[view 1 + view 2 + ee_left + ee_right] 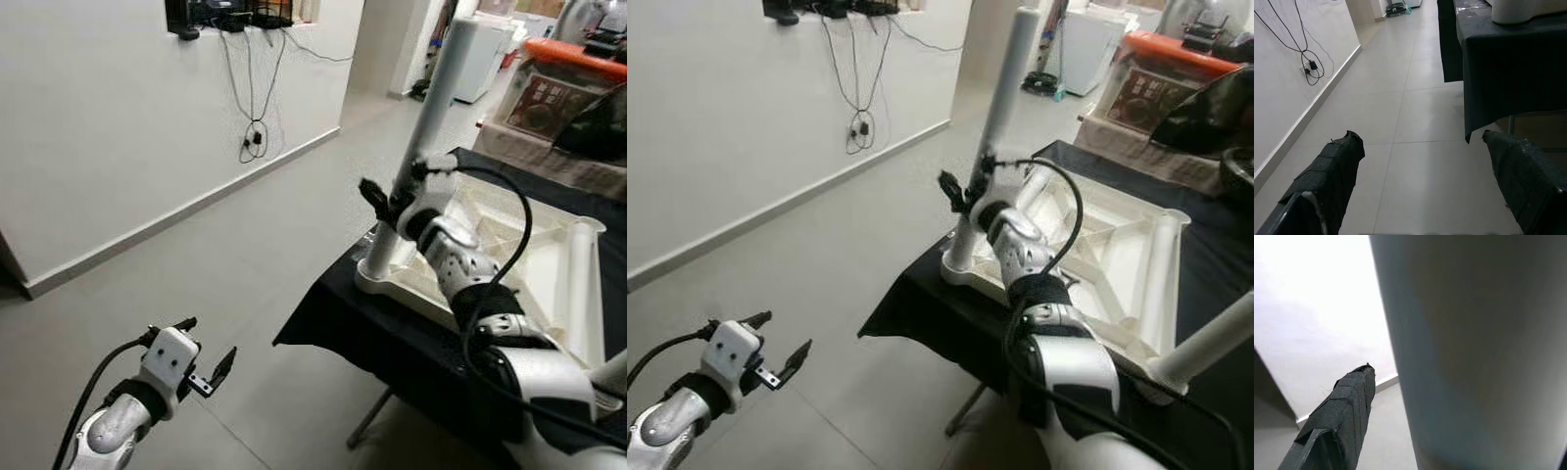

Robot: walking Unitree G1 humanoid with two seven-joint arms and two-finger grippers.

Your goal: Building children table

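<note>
The white children's table top [534, 227] lies upside down on a black-covered table [392, 338]. One white leg [436, 108] stands upright in its near left corner socket. My right gripper [390, 198] is open and reaches around the lower part of that leg. In the right wrist view the leg [1488, 352] looms close, with a small gap to one black finger [1344, 411]. A second leg [580, 284] lies along the top's right side, and a third [1215, 338] juts out at the near right. My left gripper [208, 341] hangs open low over the floor, holding nothing.
Grey tiled floor [1415, 112] stretches left of the black table to a white wall, where cables [253, 137] hang. Behind the table stand a printed box [544, 103], an orange-topped object [578, 54] and a white appliance [485, 54].
</note>
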